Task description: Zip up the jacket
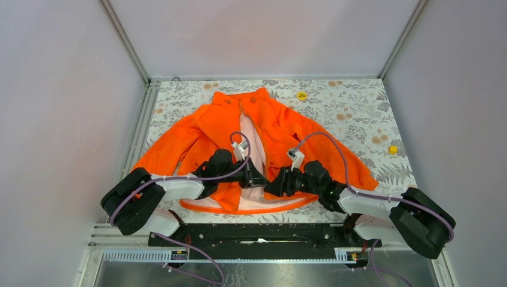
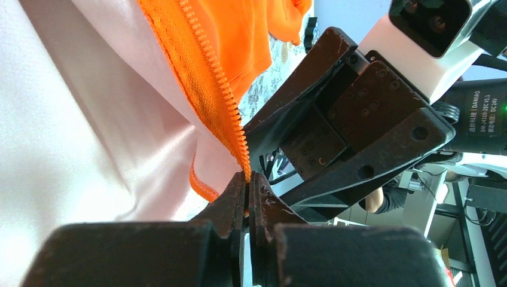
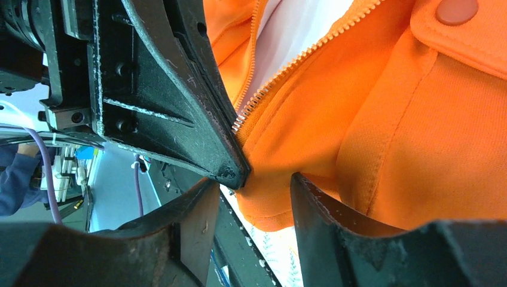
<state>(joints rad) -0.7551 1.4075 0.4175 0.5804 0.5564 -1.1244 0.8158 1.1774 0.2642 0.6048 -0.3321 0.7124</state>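
Note:
The orange jacket (image 1: 293, 128) lies flat on the table, collar at the far side, front open and pale pink lining (image 1: 254, 143) showing. My left gripper (image 1: 258, 178) is at the lower middle of the front. In the left wrist view it (image 2: 247, 179) is shut on the bottom end of an orange zipper edge (image 2: 215, 84). My right gripper (image 1: 274, 186) is close beside it. In the right wrist view it (image 3: 254, 197) is open, with the jacket's lower front corner (image 3: 281, 197) between its fingers. The zipper halves are apart.
A yellow disc (image 1: 302, 95) lies to the right of the collar and a small yellow cube (image 1: 392, 149) at the right of the floral table (image 1: 359, 113). Grey walls enclose the sides and back. A black rail (image 1: 251, 232) runs along the near edge.

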